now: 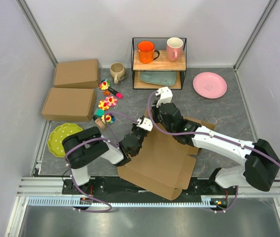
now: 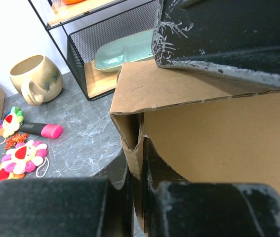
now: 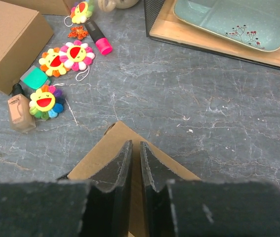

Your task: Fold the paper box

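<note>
Your plain brown corrugated cardboard paper box point(image 1: 162, 160) lies partly folded at the near edge of the grey marbled table point(image 1: 219, 111), between the arms. Your left gripper point(image 2: 138, 168) is clamped on an upright flap edge. Your right gripper point(image 3: 135, 153) has jaws nearly together over a cardboard corner; whether it pinches it, you cannot tell

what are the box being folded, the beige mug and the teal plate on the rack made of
paper box: matte brown corrugated cardboard; a layered raw edge shows at the cut corner.
beige mug: likely glazed stoneware, with a soft sheen and darker mottling.
teal plate: probably glazed ceramic, smooth and glossy with a painted branch motif; could be melamine.
</note>
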`<state>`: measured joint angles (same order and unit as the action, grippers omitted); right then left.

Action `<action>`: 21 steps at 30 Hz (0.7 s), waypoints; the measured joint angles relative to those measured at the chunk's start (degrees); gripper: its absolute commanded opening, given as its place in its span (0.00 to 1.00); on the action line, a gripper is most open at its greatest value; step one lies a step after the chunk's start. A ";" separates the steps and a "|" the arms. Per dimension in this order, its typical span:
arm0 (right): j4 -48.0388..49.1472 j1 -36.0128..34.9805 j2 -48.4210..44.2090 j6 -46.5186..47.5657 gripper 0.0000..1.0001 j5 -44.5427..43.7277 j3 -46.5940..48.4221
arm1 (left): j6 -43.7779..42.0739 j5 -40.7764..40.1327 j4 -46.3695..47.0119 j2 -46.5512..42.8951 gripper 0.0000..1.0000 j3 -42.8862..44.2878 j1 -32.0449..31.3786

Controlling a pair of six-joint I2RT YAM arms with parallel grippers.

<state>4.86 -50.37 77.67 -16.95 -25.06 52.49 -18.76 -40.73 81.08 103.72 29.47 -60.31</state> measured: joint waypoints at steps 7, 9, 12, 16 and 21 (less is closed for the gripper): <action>-3.06 0.22 -1.49 -0.35 0.72 -1.44 0.33 | -0.31 -3.39 0.11 -0.37 0.02 -0.15 -0.98; -5.73 0.20 -2.32 -0.55 0.76 -2.38 1.29 | -0.70 -4.70 -0.90 -1.38 0.02 -0.15 -1.27; -10.10 0.22 -4.31 -0.35 0.79 -4.61 3.28 | -0.81 -7.02 -5.20 -5.81 0.02 -0.13 -1.25; -14.25 0.94 -10.40 0.02 0.80 -10.54 4.81 | 2.12 -7.78 -19.65 -17.00 0.02 -0.07 -0.74; -16.57 1.75 -18.86 1.49 0.80 -20.55 5.09 | 9.29 -5.64 -39.50 -28.48 0.02 0.72 1.36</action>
<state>-11.70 -48.62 58.81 -15.46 -45.60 57.58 -9.47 -46.37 41.58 75.24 30.20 -58.96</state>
